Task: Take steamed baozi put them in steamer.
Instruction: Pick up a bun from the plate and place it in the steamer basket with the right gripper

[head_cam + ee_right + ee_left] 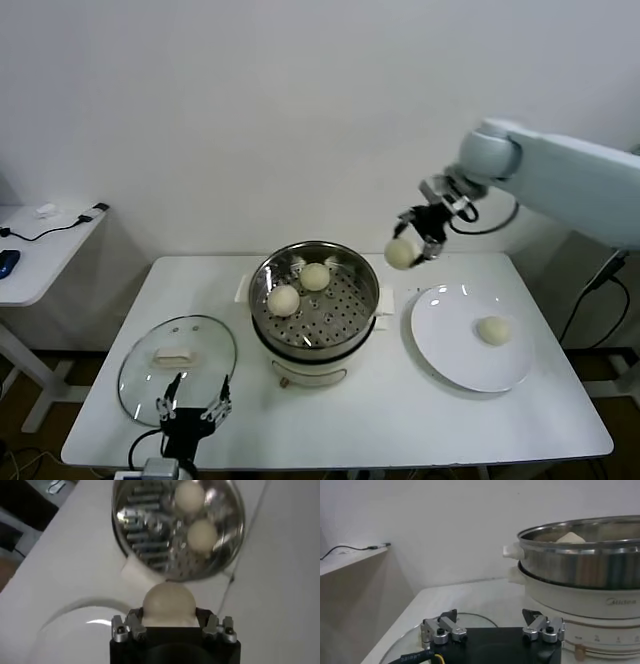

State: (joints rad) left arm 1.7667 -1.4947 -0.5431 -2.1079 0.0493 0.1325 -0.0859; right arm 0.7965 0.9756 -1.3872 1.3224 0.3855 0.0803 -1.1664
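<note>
The steel steamer (316, 340) stands mid-table on its cream base and holds two baozi (284, 300) (315, 277) on the perforated tray. My right gripper (408, 247) is shut on a third baozi (401, 253), held in the air just right of the steamer's rim; in the right wrist view this baozi (168, 602) sits between the fingers with the steamer (150, 540) beyond. A fourth baozi (492, 330) lies on the white plate (450, 350). My left gripper (192, 408) is open and empty at the front left, over the glass lid.
The glass lid (150, 378) with a cream handle lies flat left of the steamer. A side table (40, 250) with cables stands at the far left. The table's front edge is near my left gripper.
</note>
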